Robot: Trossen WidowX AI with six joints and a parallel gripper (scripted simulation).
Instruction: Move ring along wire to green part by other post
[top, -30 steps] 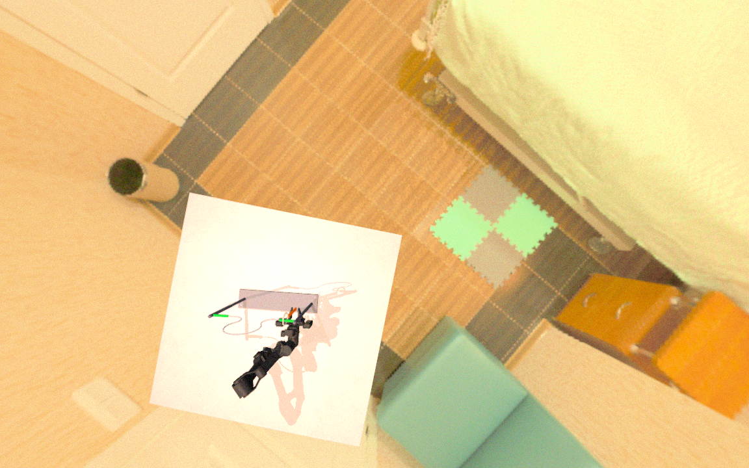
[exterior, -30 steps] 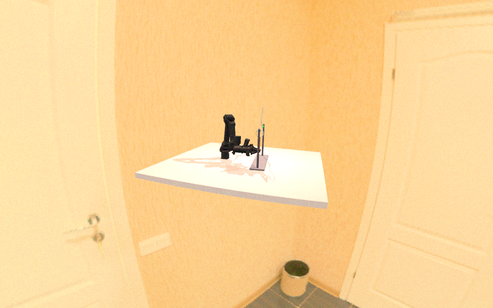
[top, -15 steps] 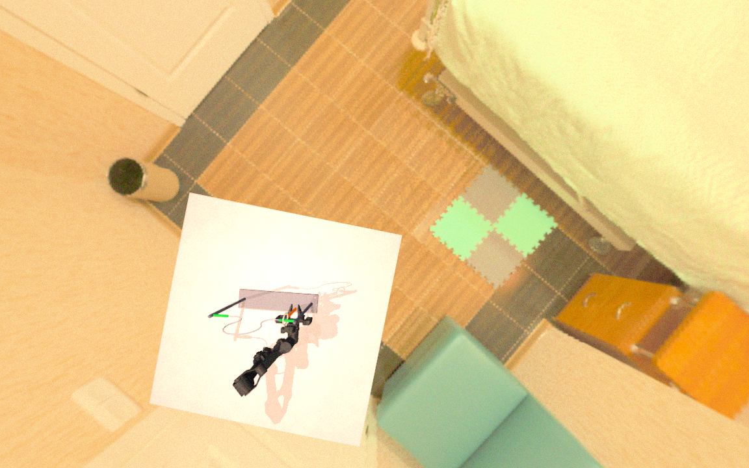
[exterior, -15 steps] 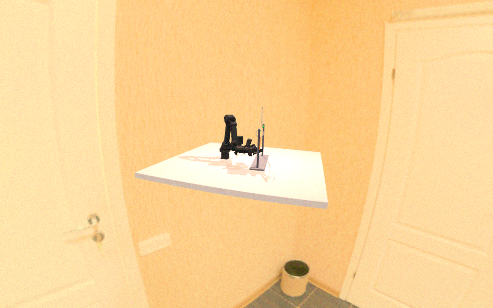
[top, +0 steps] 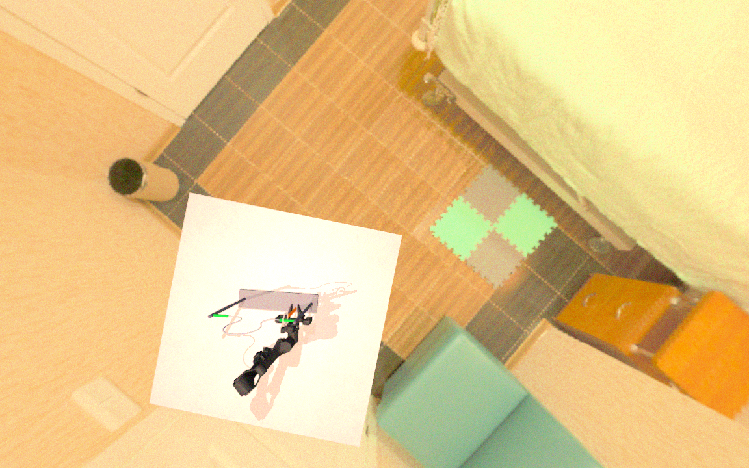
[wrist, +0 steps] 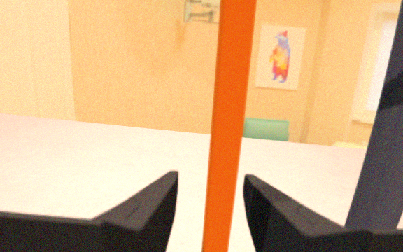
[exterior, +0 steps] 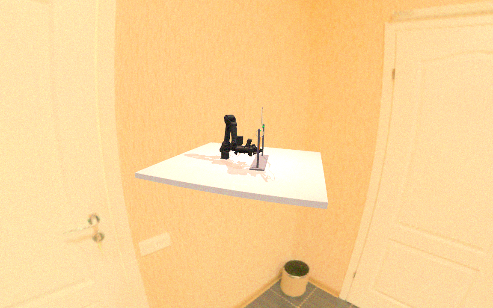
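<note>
The orange handle [wrist: 232,87] [exterior: 259,143] hangs upright, and its ring [exterior: 258,132] sits on the green wire part [top: 288,320] by the near post [wrist: 394,140] [top: 307,307]. My gripper [wrist: 210,180] [top: 291,314] [exterior: 255,147] is open, with one finger on each side of the handle's lower part and a small gap on both sides. The thin grey wire [top: 240,331] loops across to the other green part [top: 220,315] at the far post [top: 229,306]. Both posts stand on a grey base plate [top: 266,299] [exterior: 259,164] on the white table [top: 220,244] [exterior: 290,179].
The dark post stands close to the right of my right finger in the wrist view. Around the table are a round bin [top: 132,177] [exterior: 295,277], a teal box [top: 446,395], orange drawers [top: 616,314] and a bed [top: 627,116].
</note>
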